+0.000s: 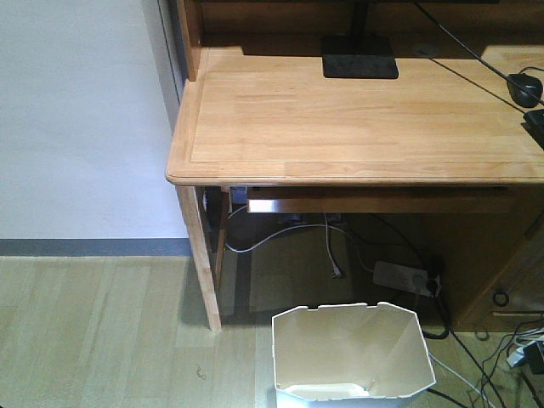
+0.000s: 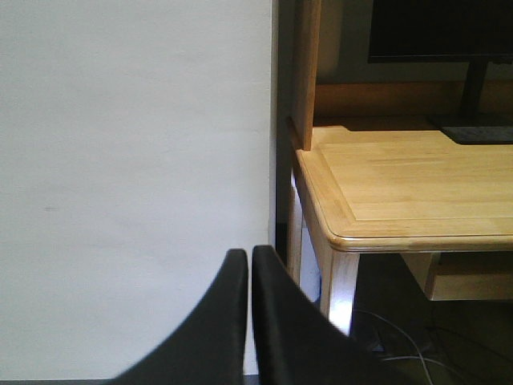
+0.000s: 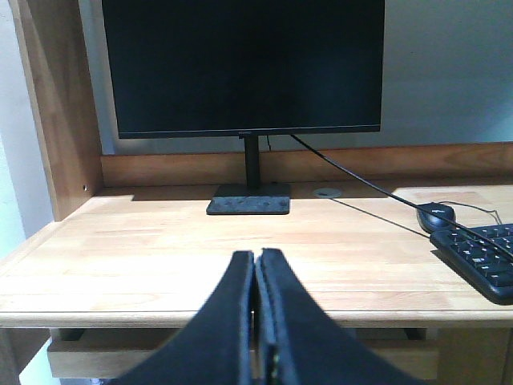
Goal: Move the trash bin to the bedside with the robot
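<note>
Wooden desk (image 1: 357, 119) bears monitor (image 3: 244, 64), keyboard (image 3: 481, 258) (mouse (image 3: 437, 214) beside).

No text was legible in any view. The monitor (image 3: 243, 68) carried a small pale mark (image 3: 243, 130) centred on its bottom bezel (too small to make out letters). The keyboard (image 3: 481, 261) keys showed pale legends, all blurred beyond reading. The power strip (image 1: 401, 276) under the desk (image 1: 357, 127) was too small and dim to tell any marking.
</note>
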`<state>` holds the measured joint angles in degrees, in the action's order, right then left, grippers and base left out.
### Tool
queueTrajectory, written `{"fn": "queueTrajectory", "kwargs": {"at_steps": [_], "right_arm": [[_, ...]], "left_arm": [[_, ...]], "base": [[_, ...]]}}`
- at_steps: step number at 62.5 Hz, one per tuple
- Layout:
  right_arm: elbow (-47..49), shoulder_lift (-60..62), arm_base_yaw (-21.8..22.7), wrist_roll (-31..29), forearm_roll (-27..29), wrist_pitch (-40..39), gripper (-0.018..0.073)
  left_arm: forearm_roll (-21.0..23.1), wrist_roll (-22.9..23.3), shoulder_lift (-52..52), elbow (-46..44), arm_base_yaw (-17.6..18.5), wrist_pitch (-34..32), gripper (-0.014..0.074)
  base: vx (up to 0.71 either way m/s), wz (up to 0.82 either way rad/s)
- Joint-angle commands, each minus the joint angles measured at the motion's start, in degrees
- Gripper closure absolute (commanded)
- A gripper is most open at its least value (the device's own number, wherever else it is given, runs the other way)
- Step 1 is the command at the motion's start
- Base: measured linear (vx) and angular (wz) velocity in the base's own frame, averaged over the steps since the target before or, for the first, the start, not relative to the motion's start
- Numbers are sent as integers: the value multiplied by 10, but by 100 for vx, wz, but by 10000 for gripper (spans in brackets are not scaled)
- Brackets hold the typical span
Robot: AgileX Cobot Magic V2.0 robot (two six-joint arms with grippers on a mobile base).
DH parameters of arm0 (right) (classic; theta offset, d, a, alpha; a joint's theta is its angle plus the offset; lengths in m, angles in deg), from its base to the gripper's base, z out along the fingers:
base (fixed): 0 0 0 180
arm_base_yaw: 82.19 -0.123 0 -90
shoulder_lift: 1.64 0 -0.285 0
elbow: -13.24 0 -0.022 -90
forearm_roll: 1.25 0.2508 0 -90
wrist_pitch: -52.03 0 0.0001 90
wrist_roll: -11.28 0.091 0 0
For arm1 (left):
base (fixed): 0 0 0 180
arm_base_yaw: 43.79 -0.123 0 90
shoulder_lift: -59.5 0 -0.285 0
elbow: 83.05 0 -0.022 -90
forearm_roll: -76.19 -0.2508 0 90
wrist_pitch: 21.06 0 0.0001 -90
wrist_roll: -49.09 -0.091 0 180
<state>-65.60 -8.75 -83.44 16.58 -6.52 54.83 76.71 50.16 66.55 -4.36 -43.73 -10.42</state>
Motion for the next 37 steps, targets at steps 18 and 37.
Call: {"fn": "queueTrajectory", "kwargs": {"at_steps": [18, 37], "right_arm": [[-3, 7, -1, -3, -7, -43, 569], [-3, 7, -1, -3, -7, -43, 569]], "left_arm": [[6, 3, -8, 11, 1, -45, 603], [6, 3, -8, 11, 1, -45, 603]], "base": [[0, 0], [0, 0]]}}
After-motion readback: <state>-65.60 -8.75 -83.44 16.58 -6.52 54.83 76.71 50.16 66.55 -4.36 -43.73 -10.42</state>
